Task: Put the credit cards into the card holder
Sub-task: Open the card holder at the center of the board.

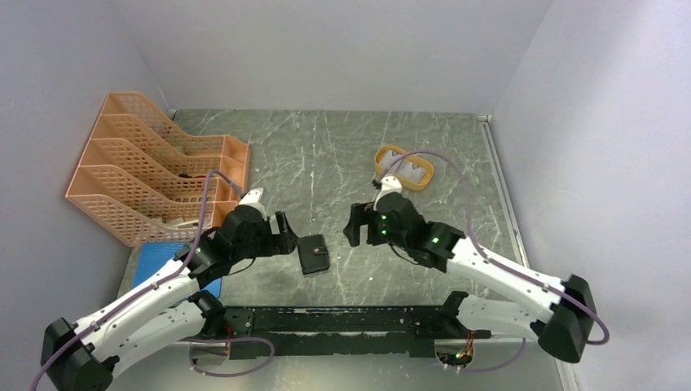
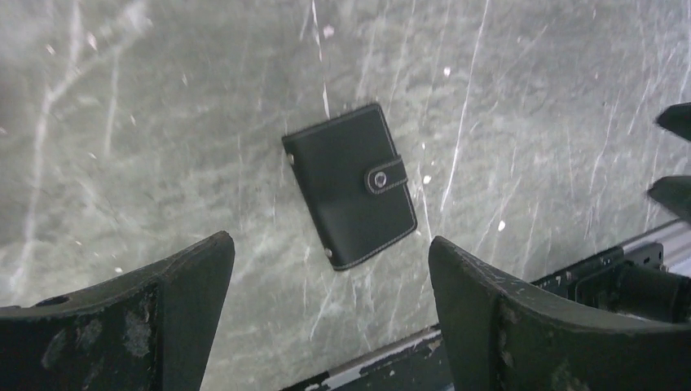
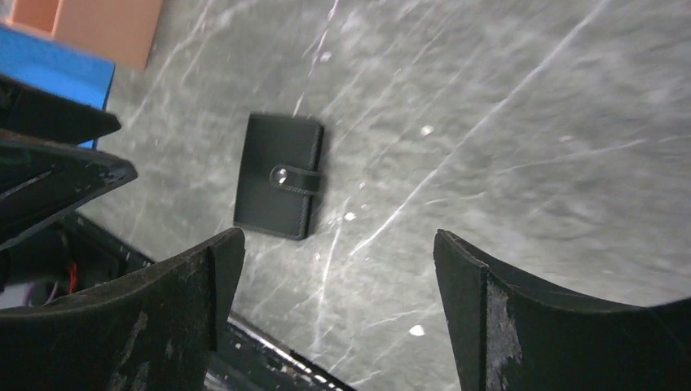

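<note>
Table [image 1: 326,155]: dark grey-green stone-look top with white veins and scuffs, filling the middle of the overhead view; a pale metal strip [image 1: 499,187] runs along its edge at 3 o'clock.
Back wall [image 1: 326,49]: plain pale panel, 12 o'clock, meeting the table's far edge.
Left wall [image 1: 49,98]: the same pale finish with a faint lilac cast, 9 o'clock.
Right wall [image 1: 603,122]: matching panel, 3 o'clock.
File rack [image 1: 147,163]: orange plastic mesh with stepped tiers, 10 o'clock, against the left wall.
Pad [image 1: 159,259]: flat, blue, 8 o'clock, just near of the rack.
Tray [image 1: 380,155]: small, orange, oval, 1 o'clock.
Light: even and diffuse, with soft shadows only.
</note>
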